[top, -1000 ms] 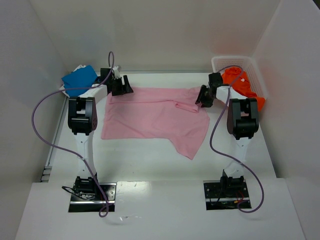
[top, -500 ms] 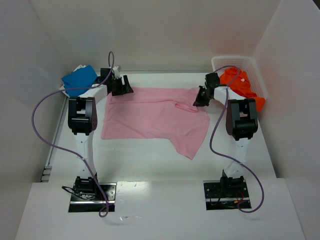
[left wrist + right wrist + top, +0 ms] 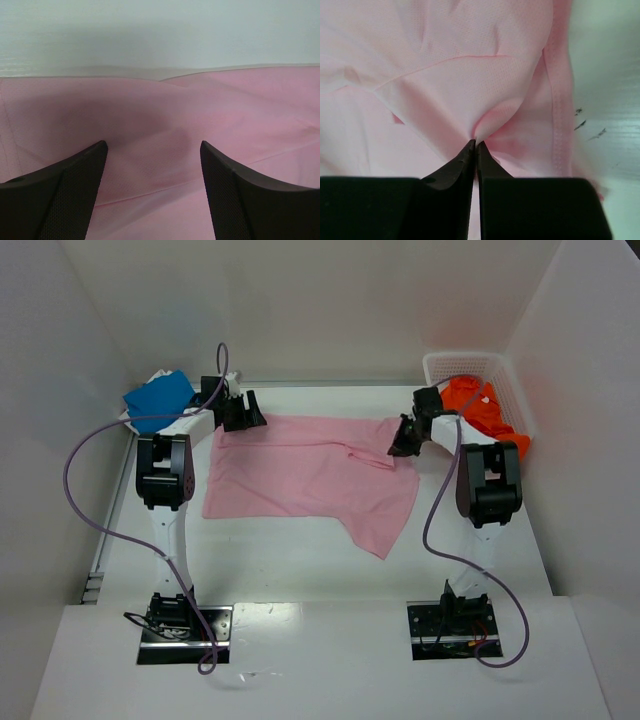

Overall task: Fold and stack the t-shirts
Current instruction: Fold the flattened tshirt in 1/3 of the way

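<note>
Left fingers [image 3: 243,412]: spread wide over the far-left corner of the light pink soft cloth t-shirt [image 3: 300,465], gripping nothing.
Right fingers [image 3: 474,159]: pinched shut on a fold beside the hem.
Edges: bare white tabletop [image 3: 610,100] just right of that pinch.
Room: white walls [image 3: 300,310] close around.

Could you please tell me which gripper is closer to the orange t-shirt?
Right. The right gripper, shut on the pink t-shirt, is just beside the orange t-shirt; the left gripper stands open at the pink t-shirt's opposite far corner.
</note>
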